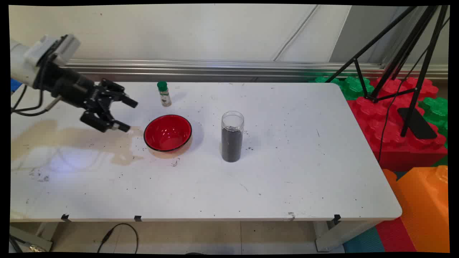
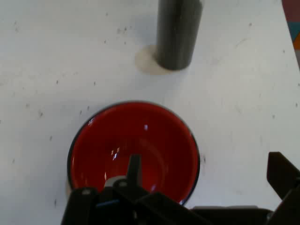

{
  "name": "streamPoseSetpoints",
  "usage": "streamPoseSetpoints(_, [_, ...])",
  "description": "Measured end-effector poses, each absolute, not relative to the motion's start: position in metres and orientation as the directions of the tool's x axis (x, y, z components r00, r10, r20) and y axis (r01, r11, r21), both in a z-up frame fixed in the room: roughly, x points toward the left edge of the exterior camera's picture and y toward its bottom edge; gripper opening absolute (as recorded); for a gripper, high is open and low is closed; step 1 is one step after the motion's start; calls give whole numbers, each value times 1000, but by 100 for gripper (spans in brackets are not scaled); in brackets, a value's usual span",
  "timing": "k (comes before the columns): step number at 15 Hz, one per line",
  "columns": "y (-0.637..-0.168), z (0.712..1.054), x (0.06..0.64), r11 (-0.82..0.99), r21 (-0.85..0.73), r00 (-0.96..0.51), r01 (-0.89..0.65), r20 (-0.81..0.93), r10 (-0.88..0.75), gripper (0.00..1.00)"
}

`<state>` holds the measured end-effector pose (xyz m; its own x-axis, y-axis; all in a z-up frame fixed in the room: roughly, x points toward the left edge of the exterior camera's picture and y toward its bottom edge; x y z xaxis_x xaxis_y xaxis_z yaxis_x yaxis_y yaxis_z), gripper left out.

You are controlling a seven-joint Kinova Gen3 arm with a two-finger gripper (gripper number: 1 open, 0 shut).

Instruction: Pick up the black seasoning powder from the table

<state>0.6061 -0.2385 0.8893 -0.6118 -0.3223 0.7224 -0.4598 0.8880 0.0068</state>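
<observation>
Main view: gripper [image 1: 123, 115] above worktop [image 1: 287, 172], fingers [image 1: 129, 102] apart, holding nothing. Red bowl [image 1: 167, 132] just ahead of fingers; looks rigid, glossy, prob slippery, rim best hold. Jar w/ dark fill [image 1: 232, 137] beyond bowl.

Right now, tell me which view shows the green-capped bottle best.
Main view: the green-capped bottle stands whole at the table's far side, behind the red bowl. The hand view does not show it at all.

Overhead and hand views, shared bowl [image 1: 167, 132]
</observation>
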Motion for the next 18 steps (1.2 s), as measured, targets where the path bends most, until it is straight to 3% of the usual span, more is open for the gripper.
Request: streamPoseSetpoints(18, [-293,849,498,894,30,-535,-448,792,-295,100])
